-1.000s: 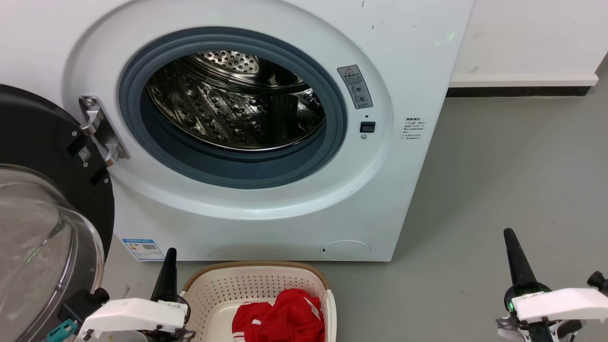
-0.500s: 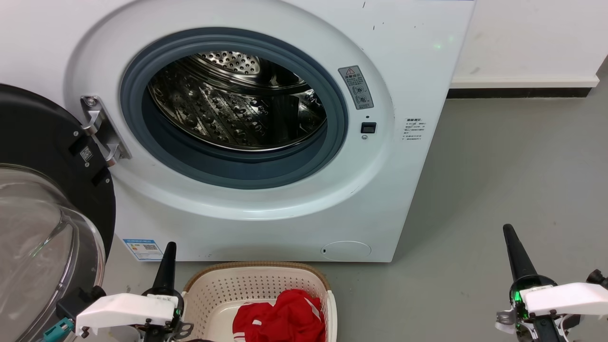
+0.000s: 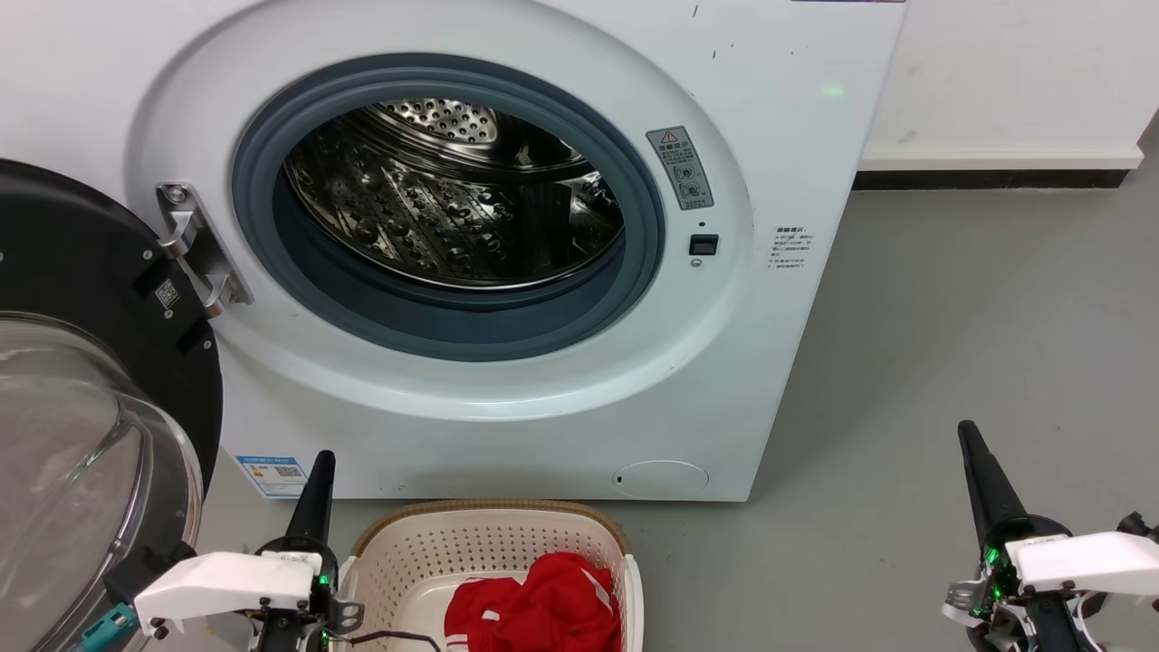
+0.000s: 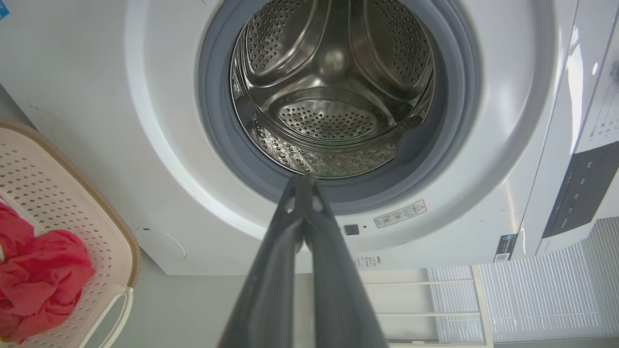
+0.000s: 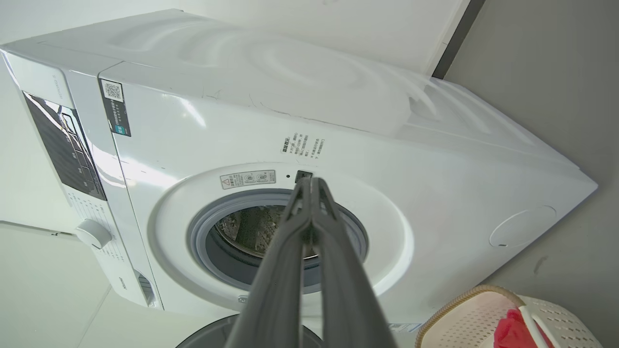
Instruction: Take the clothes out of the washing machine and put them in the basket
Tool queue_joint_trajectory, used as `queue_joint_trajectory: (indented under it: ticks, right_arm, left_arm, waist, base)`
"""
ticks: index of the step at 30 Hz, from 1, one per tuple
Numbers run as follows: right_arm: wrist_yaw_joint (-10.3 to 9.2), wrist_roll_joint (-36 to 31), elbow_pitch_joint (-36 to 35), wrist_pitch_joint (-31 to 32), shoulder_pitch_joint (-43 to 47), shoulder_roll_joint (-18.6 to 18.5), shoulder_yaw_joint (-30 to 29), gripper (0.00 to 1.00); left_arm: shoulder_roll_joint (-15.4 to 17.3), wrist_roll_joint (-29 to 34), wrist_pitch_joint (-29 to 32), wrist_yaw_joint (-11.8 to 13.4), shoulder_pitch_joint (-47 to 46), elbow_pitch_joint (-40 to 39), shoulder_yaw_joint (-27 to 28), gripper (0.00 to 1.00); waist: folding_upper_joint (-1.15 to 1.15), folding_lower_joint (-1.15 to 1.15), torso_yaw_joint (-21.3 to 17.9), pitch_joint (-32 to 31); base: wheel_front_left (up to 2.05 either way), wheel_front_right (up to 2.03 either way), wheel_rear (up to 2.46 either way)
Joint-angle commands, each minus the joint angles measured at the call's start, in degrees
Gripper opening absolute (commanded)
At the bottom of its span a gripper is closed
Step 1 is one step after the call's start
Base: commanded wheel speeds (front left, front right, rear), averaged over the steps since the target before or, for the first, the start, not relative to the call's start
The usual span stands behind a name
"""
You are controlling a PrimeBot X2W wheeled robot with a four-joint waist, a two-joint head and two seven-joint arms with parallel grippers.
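The black-rimmed glass door (image 3: 81, 272) of the large white washing machine (image 3: 543, 435) is cropped at left. The left gripper (image 3: 322, 464), fingers pressed together, points up just beside the low cream perforated basket (image 3: 489, 505), which is cut off below with the bright red striped clothes (image 3: 543, 607) inside. The right gripper (image 3: 969, 436), far right, is likewise closed.

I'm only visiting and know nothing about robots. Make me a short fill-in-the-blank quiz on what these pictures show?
1. The red clothes lie in the ____.
2. The washing machine has its door standing ____.
3. Its drum looks ____.
4. The left gripper and right gripper are both ____.
Missing words: basket; open; empty; shut.
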Motion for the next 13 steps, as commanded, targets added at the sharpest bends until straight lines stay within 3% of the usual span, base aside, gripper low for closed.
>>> queue_joint_trajectory:
  ticks: [1,13]
  right_arm:
    - [0.01,1.4,0.1,0.4,-1.1,-0.2,-0.2,0.00]
    - [0.01,6.9,1.0,1.9,-1.9,-0.1,-0.6,0.00]
  left_arm:
    - [0.1,-1.2,0.4,-0.6,-0.9,0.0,0.3,0.00]
    - [-0.1,-6.8,2.0,-1.4,-1.8,0.7,1.1,0.00]
  waist:
    - [0.00,0.00,0.0,0.0]
    - [0.00,0.00,0.1,-0.1]
  base:
    - [0.00,0.00,0.00]
    - [0.00,0.00,0.00]
